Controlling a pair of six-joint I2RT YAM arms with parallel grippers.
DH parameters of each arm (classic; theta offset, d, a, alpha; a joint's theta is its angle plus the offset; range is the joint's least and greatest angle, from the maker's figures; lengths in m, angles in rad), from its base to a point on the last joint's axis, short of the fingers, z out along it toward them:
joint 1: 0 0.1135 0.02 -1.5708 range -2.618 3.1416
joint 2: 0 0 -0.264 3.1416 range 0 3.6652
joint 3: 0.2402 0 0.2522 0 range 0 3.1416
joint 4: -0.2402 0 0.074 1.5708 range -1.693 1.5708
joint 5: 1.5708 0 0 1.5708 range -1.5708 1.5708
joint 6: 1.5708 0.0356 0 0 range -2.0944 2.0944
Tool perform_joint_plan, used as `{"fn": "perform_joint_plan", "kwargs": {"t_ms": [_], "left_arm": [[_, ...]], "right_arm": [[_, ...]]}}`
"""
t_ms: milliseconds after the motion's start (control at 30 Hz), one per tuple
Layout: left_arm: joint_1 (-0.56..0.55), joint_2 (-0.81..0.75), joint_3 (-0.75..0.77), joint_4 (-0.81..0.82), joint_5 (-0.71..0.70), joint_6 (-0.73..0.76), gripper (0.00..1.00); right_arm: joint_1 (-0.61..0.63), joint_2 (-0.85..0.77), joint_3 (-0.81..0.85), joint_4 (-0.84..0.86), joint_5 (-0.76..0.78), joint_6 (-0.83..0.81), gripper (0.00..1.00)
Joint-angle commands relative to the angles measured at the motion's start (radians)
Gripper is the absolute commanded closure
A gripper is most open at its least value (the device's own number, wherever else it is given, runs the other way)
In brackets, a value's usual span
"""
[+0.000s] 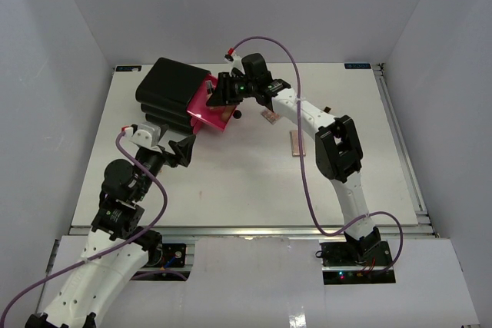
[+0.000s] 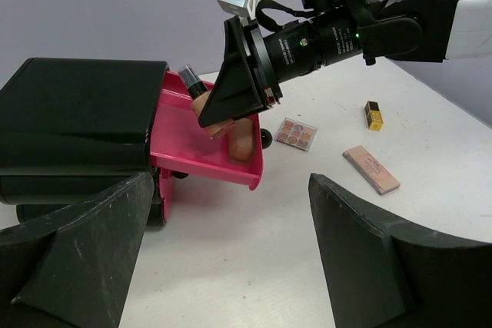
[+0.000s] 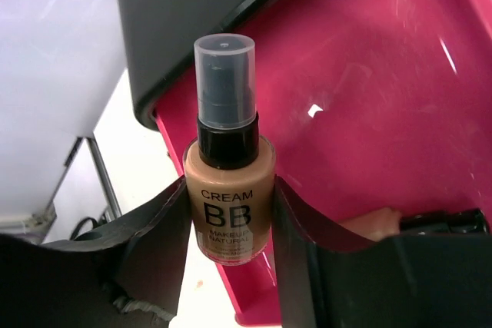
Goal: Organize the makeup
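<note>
While the right gripper (image 3: 231, 224) clamps the beige bottle (image 3: 229, 178) mid-frame over the open pink drawer (image 3: 369, 97) and the left gripper (image 2: 231, 266) hangs spread wide at lower frame, a tilted release could bounce the bottle off the drawer rim and out.

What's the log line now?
right pincer: shut on bottle, over pink drawer | left pincer: open, empty | square palette, long palette, small tube: on table
</note>
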Motion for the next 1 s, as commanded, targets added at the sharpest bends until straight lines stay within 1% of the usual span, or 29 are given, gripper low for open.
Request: {"fn": "perform_joint_plan", "kwargs": {"t_ms": [0,133,200,233,333,433,533,600,667,700,767,800,833,867,900,933,967], "left_arm": [[0.009,0.005,-0.011,0.014,0.026,0.005,0.07],[0.011,0.008,-0.012,0.015,0.047,0.005,0.07],[0.011,0.011,-0.016,0.017,0.071,0.007,0.07],[0.011,0.012,-0.017,0.019,0.084,0.008,0.07],[0.011,0.023,-0.019,0.024,0.116,0.009,0.07],[0.011,0.035,-0.021,0.034,0.164,0.011,0.07],[0.011,0.066,-0.024,0.069,0.246,0.003,0.07],[0.011,0.124,-0.018,0.091,0.299,-0.011,0.09],[0.011,0.195,0.004,0.109,0.374,-0.048,0.15],[0.011,0.257,0.019,0.118,0.399,-0.063,0.19],[0.005,0.343,0.079,0.118,0.454,-0.105,0.35],[-0.007,0.388,0.109,0.111,0.457,-0.113,0.42],[-0.024,0.436,0.142,0.1,0.45,-0.118,0.49],[-0.057,0.488,0.188,0.079,0.418,-0.113,0.55],[-0.121,0.558,0.227,0.06,0.383,-0.102,0.59],[-0.176,0.614,0.293,0.036,0.308,-0.072,0.63],[-0.225,0.668,0.339,0.004,0.255,-0.051,0.65]], "right_arm": [[-0.001,-0.033,0.007,0.146,0.021,0.064,0.48],[-0.001,-0.048,-0.012,0.146,0.038,0.036,0.33],[-0.001,-0.064,-0.025,0.145,0.042,0.017,0.14],[-0.001,-0.073,-0.031,0.144,0.044,0.006,0.1],[-0.002,-0.094,-0.051,0.142,0.043,-0.02,0.1],[-0.015,-0.167,-0.082,0.142,0.023,-0.063,0.1],[-0.039,-0.248,-0.126,0.135,-0.021,-0.179,0.1],[-0.078,-0.343,-0.197,0.13,-0.088,-0.283,0.1],[-0.128,-0.425,-0.286,0.136,-0.212,-0.392,0.1],[-0.174,-0.486,-0.362,0.148,-0.27,-0.41,0.1],[-0.266,-0.573,-0.469,0.215,-0.476,-0.429,0.1],[-0.297,-0.605,-0.545,0.226,-0.51,-0.43,0.09],[-0.328,-0.643,-0.619,0.233,-0.533,-0.437,0.08],[-0.359,-0.695,-0.686,0.231,-0.528,-0.459,0.04],[-0.381,-0.741,-0.741,0.22,-0.511,-0.496,0.02],[-0.409,-0.792,-0.789,0.204,-0.466,-0.533,0.01],[-0.427,-0.852,-0.841,0.19,-0.417,-0.568,0.04]]}}
